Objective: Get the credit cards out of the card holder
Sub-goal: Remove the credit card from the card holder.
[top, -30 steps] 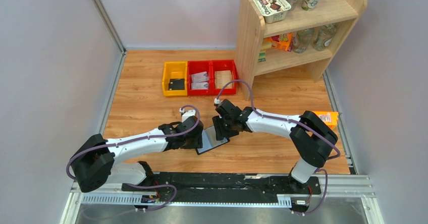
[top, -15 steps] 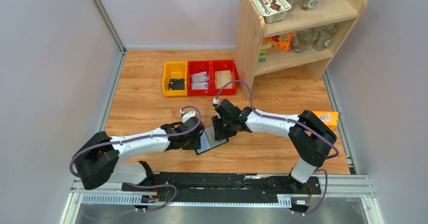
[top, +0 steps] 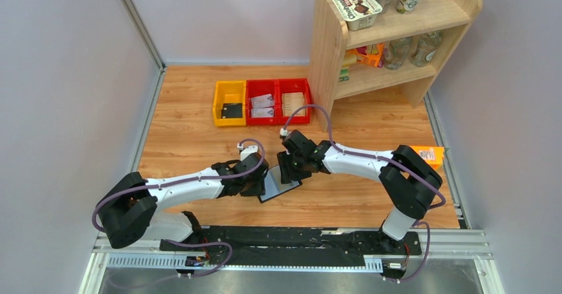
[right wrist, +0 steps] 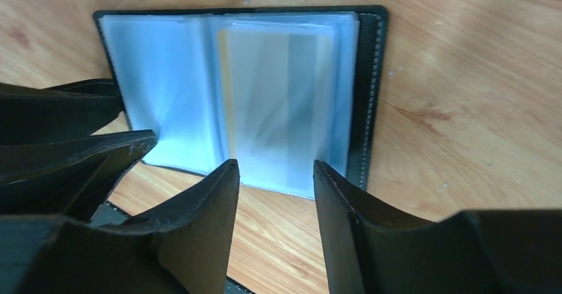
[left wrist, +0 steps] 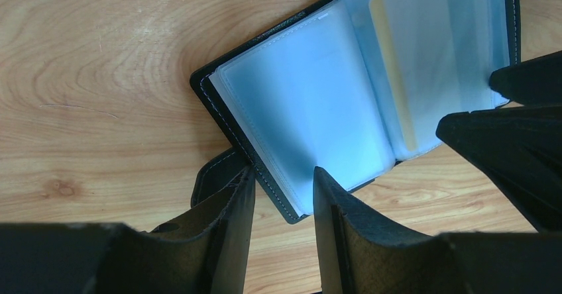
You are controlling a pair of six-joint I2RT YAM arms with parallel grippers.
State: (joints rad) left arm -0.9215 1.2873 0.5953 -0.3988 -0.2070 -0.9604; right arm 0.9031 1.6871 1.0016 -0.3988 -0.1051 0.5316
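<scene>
My left gripper (left wrist: 283, 175) has narrowed, jaws still parted, over the open card holder (top: 277, 185) at centre frame. My right gripper (right wrist: 275, 168) hovers half-open, clamping nothing. A credit card (right wrist: 275, 102) sits sleeved, unpulled.

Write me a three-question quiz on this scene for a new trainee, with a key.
1. True or false: the card holder lies closed.
2. Pick one: the bin that holds the black item is A) yellow, B) red, C) blue.
3. Fill in: the left pincer and the right pincer stand over the card holder with jaws ____.
Key: 1 false, it lies open; 2 A; 3 open.
</scene>
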